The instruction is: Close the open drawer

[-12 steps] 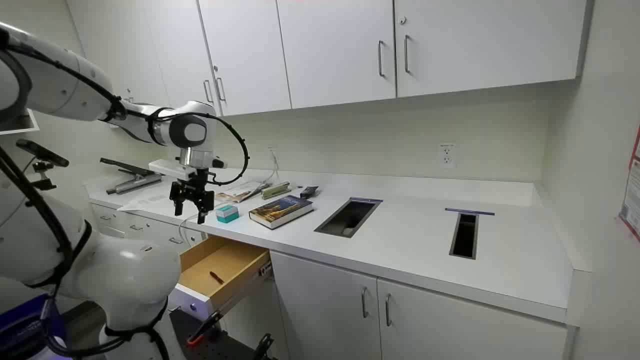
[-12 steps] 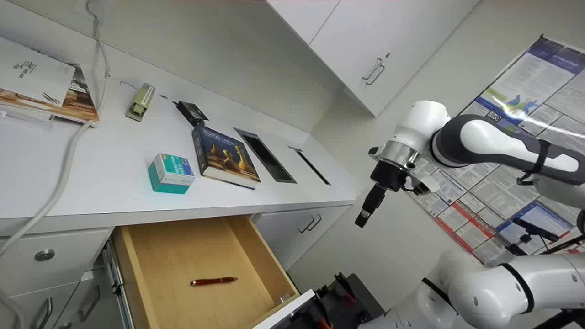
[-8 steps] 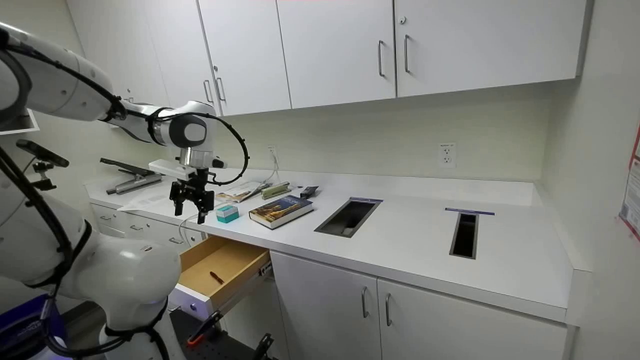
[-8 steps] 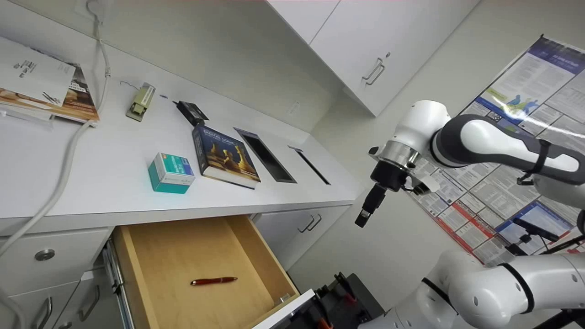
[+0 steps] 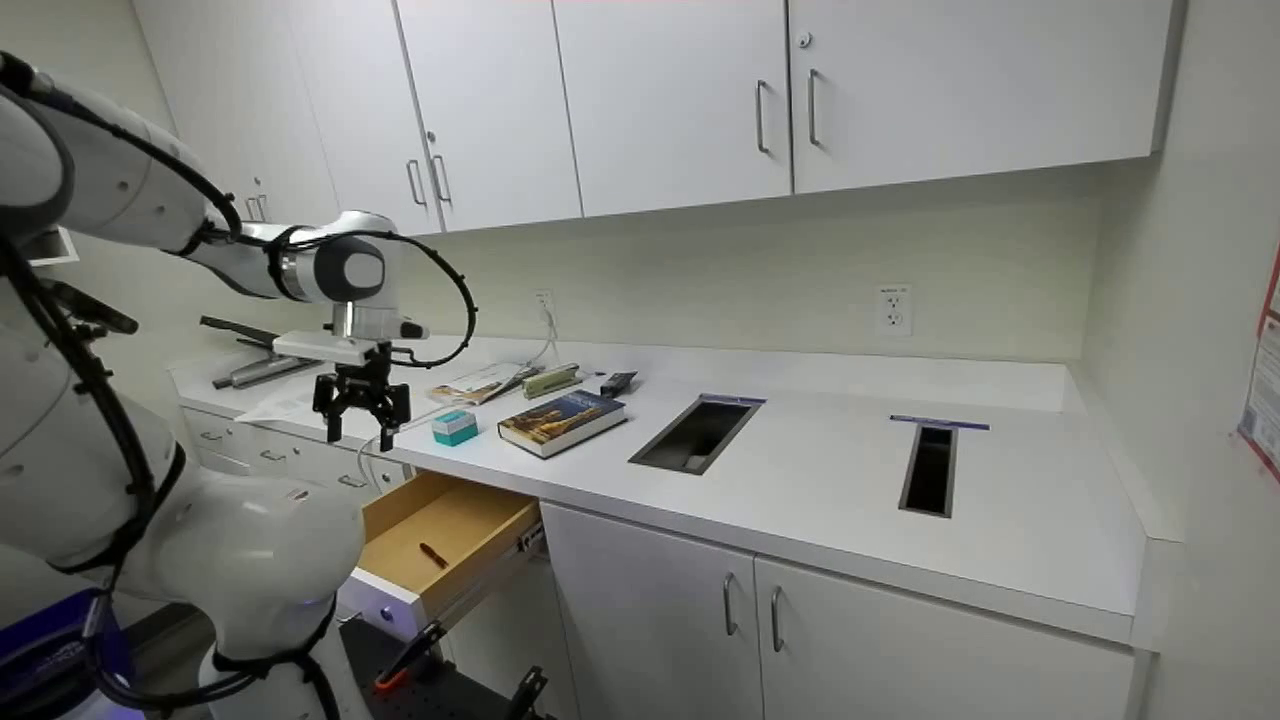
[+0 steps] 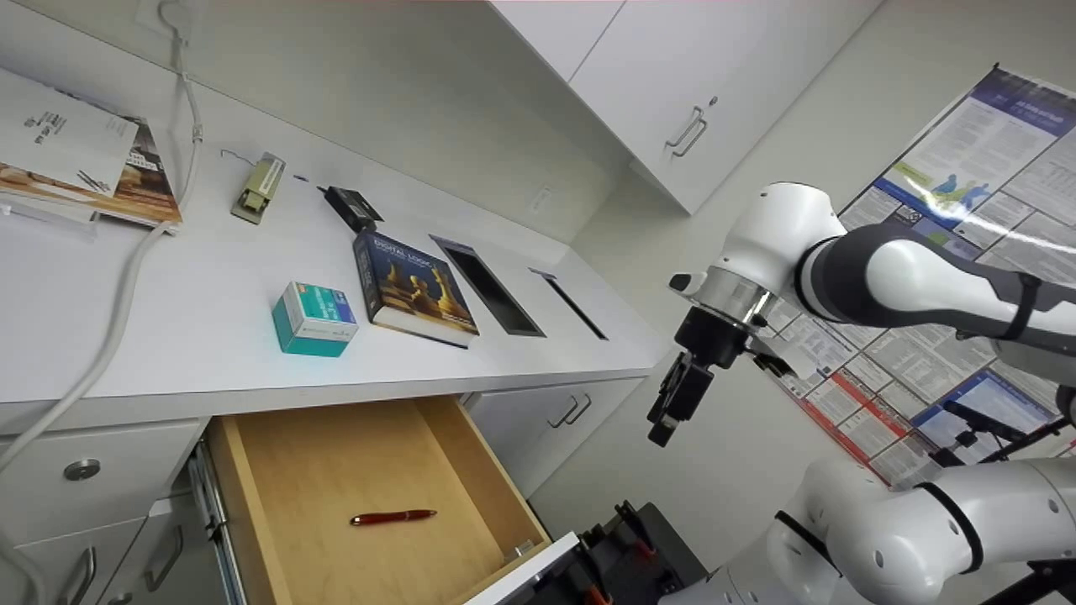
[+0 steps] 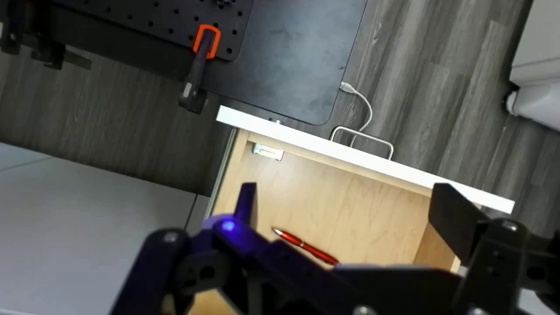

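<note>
The drawer stands open, with tan wooden insides and a white front; it shows in both exterior views [image 5: 470, 505] [image 6: 336, 454] and in the wrist view [image 7: 367, 159]. A metal bar handle [image 7: 365, 136] is on its front. A red pen [image 7: 302, 243] lies on the drawer floor. My gripper [image 7: 345, 188] is open and empty, pointing down above the drawer in the wrist view. In the exterior views the gripper [image 5: 360, 441] [image 6: 662, 433] hangs in the air, apart from the drawer. Its fingers hide part of the drawer in the wrist view.
A black cart top [image 7: 288, 65] with an orange-and-black clamp [image 7: 201, 65] stands close by the drawer front. The white countertop [image 5: 800, 500] above the drawer bears a teal box [image 5: 455, 428] and a book [image 5: 562, 425]. A white cable [image 6: 126, 294] hangs over the counter edge.
My arm and gripper have shifted left in an exterior view, and slightly down in another, with a slight turn. The gripper stays open. The drawer has not moved.
</note>
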Controlling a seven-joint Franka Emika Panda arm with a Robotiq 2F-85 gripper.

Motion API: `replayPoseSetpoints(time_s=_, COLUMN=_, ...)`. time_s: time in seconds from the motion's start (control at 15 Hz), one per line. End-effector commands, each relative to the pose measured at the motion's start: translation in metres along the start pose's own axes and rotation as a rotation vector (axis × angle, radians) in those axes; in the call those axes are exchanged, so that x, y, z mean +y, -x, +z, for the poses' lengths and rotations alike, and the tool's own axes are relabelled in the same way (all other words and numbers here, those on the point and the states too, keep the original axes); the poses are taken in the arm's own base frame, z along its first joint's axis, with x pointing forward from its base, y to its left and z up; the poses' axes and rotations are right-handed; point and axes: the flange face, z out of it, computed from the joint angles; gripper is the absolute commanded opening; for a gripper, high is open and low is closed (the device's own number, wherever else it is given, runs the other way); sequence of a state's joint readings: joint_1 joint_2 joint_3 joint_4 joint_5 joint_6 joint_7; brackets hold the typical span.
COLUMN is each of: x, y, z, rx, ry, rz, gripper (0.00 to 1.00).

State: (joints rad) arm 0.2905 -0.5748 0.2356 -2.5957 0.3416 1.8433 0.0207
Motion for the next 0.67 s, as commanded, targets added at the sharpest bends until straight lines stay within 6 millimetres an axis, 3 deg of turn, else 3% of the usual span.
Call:
replayPoseSetpoints(time_s=0.0, x=-0.064, y=-0.023, z=0.032, rx=-0.005, ry=0.077, rz=-0.19, gripper=1.0)
replayPoseSetpoints(time_s=0.33, x=-0.137, y=-0.054, z=0.081, rx=0.036, ry=0.11, rz=-0.474, gripper=1.0)
replayPoseSetpoints(time_s=0.4, x=-0.144, y=-0.057, z=0.086, rx=0.025, ry=0.106, rz=-0.531, gripper=1.0)
replayPoseSetpoints(time_s=0.47, x=-0.13, y=-0.038, z=0.078, rx=0.046, ry=0.119, rz=-0.444, gripper=1.0)
replayPoseSetpoints(time_s=0.6, x=-0.133, y=-0.044, z=0.087, rx=0.023, ry=0.111, rz=-0.454, gripper=1.0)
